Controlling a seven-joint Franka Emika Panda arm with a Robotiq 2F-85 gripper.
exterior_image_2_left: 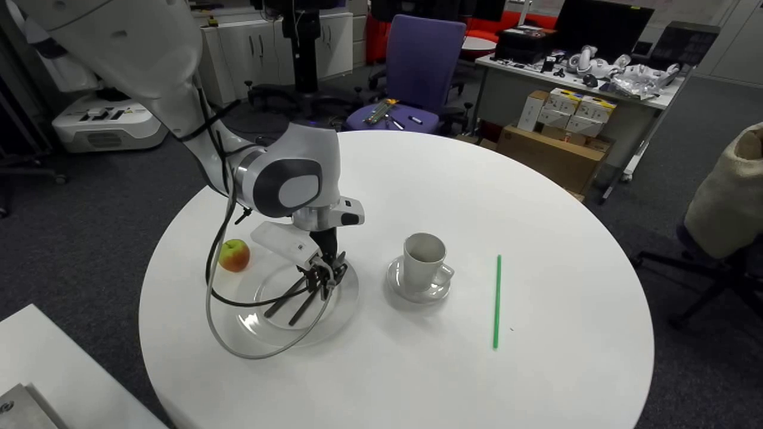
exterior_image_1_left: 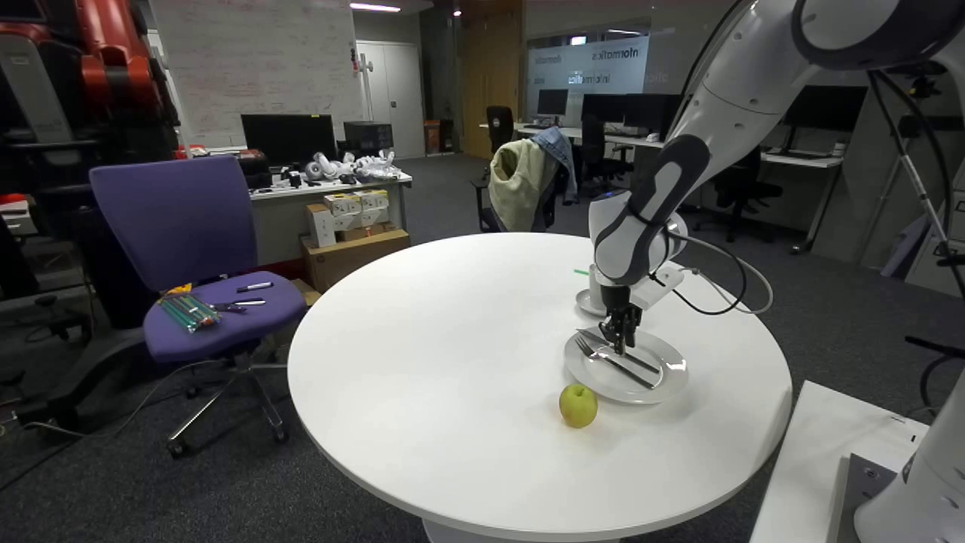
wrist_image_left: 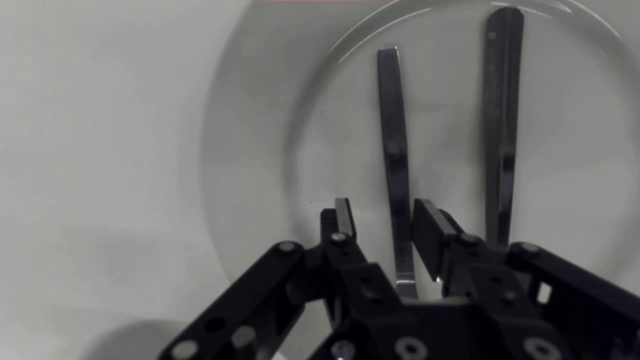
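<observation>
Your gripper points downward over the plate. Its two fingers are set at a partial opening and have hold of nothing. The handle of the knife runs through the gap between them. In the wrist view, you can see plate surface between the knife and the finger at that view's left. The finger at that view's right stands close alongside the handle; you cannot tell whether the two touch.

The knife lies across the plate, with its blade end at the rim. The fork lies next to it on the plate, outside the finger gap, with its tines also toward the rim and its handle apart from the knife's handle.

The apple sits just beside the plate, on the fork's side. On the opposite side, near the rim, the saucer carries the cup, which stands upright with its handle turned away from the plate. The green straw lies farther from the plate than the cup does. The round white desk supports the plate and these items. In both exterior views, you see the purple chair past the desk's edge, well apart from the plate.
</observation>
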